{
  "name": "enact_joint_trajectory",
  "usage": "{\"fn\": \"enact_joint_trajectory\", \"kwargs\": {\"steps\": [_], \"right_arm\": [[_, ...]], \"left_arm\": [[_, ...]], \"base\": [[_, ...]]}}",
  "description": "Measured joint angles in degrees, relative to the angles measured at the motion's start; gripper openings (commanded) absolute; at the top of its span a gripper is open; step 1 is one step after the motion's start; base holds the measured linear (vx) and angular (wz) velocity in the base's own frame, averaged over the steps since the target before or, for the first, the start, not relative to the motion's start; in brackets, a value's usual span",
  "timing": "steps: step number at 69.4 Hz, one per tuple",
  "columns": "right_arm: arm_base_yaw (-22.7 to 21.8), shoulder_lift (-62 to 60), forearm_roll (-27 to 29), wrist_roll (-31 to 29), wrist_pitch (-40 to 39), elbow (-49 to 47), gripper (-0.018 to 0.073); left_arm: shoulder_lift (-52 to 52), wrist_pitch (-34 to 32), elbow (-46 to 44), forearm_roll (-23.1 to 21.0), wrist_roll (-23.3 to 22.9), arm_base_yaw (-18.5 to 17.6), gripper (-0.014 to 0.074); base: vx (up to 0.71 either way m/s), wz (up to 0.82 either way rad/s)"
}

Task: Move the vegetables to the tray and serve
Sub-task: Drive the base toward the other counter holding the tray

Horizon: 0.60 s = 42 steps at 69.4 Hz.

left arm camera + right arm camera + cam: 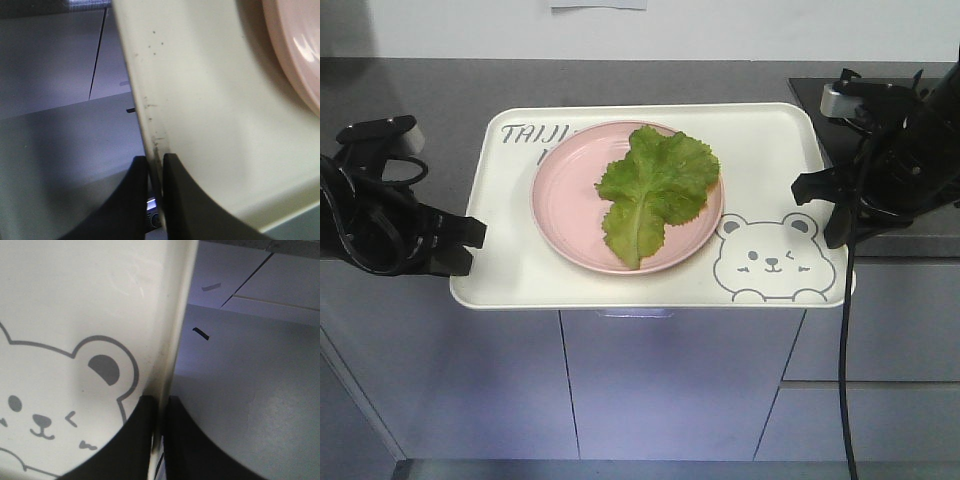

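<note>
a: leaf, where?

b: lettuce leaf flat on the pink plate, inside its rim. plate on the tray, a little left of the tray's middle.

a: pointing which way?

b: long axis along the pale rib, front to back with a slight lean. narrow rib end toward the front, broad ruffled end toward the back and right.

a: and the tray?

b: long side left to right over the grey tabletop, front edge out over the cabinet doors. lettering at back left, bear face at front right.

a: arms?

b: left arm low at the left short edge, reaching in sideways; left jaws clamped on the tray rim, one on each face. right arm at the right short edge; right jaws pinched on the rim beside the bear's ear.
</note>
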Motion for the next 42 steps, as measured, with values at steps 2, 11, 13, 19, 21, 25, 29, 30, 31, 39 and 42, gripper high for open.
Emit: {"fn": "enact_joint_trajectory", "kwargs": {"steps": [2,11,13,19,21,25,29,30,31,39,42], "right_arm": [[0.00,0.00,0.00,0.00,0.00,0.00,-0.0006],[0.00,0.00,0.00,0.00,0.00,0.00,-0.0006],[0.00,0.00,0.00,0.00,0.00,0.00,-0.0006],[0.00,0.00,0.00,0.00,0.00,0.00,-0.0006],[0.00,0.00,0.00,0.00,0.00,0.00,-0.0006],[0.00,0.00,0.00,0.00,0.00,0.00,-0.0006],[0.00,0.00,0.00,0.00,0.00,0.00,-0.0006],[0.00,0.00,0.00,0.00,0.00,0.00,-0.0006],[0.00,0.00,0.00,0.00,0.00,0.00,-0.0006],[0.00,0.00,0.00,0.00,0.00,0.00,-0.0006],[0.00,0.00,0.00,0.00,0.00,0.00,-0.0006]], "left_arm": [[0.00,0.00,0.00,0.00,0.00,0.00,-0.0006],[0.00,0.00,0.00,0.00,0.00,0.00,-0.0006],[0.00,0.00,0.00,0.00,0.00,0.00,-0.0006],[0.00,0.00,0.00,0.00,0.00,0.00,-0.0006],[0.00,0.00,0.00,0.00,0.00,0.00,-0.0006],[0.00,0.00,0.00,0.00,0.00,0.00,-0.0006],[0.00,0.00,0.00,0.00,0.00,0.00,-0.0006],[0.00,0.00,0.00,0.00,0.00,0.00,-0.0006],[0.00,0.00,0.00,0.00,0.00,0.00,-0.0006],[0.00,0.00,0.00,0.00,0.00,0.00,-0.0006],[0.00,0.00,0.00,0.00,0.00,0.00,-0.0006]], "base": [[0.13,0.00],[0.12,0.00],[0.12,-0.01],[0.12,0.00],[0.11,0.00],[0.11,0.01],[0.11,0.02],[0.10,0.02],[0.10,0.02],[0.10,0.02],[0.09,0.03]]}}
